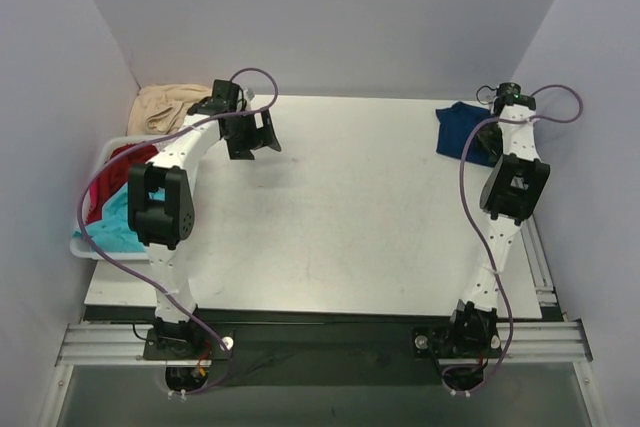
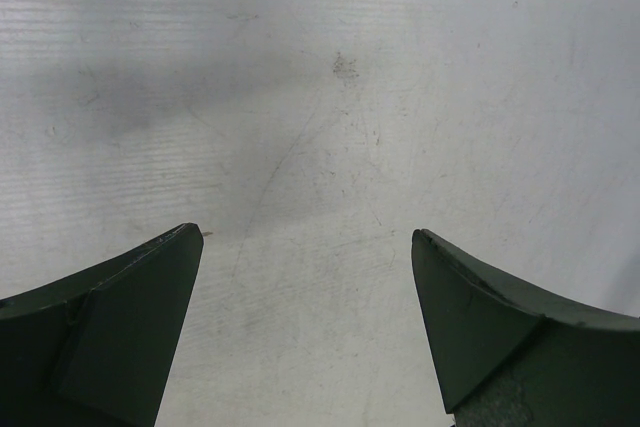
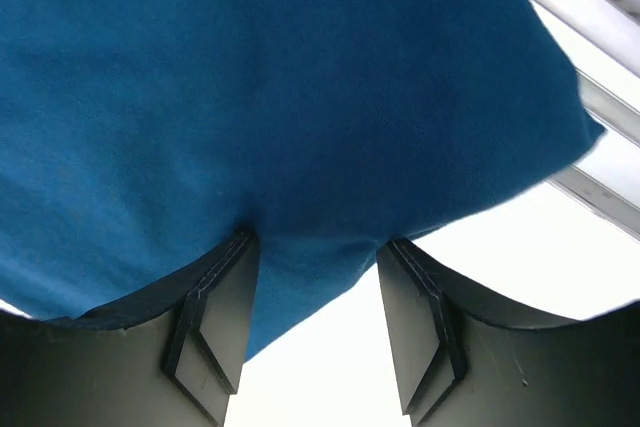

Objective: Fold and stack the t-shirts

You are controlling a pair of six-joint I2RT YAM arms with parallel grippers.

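The right gripper [image 3: 320, 243] is set to grab the blue t-shirt [image 3: 300, 97], jaws apart around its edge, and should pinch next; the left gripper [image 2: 305, 235], well away from it, hangs open.

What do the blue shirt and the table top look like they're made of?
The blue shirt looks like soft, matte knit cloth, perhaps cotton: it drapes in smooth folds with a faint nap. The table top looks like hard white board, painted or laminated, matte: fine parallel lines, scuffs and thin scratches show.
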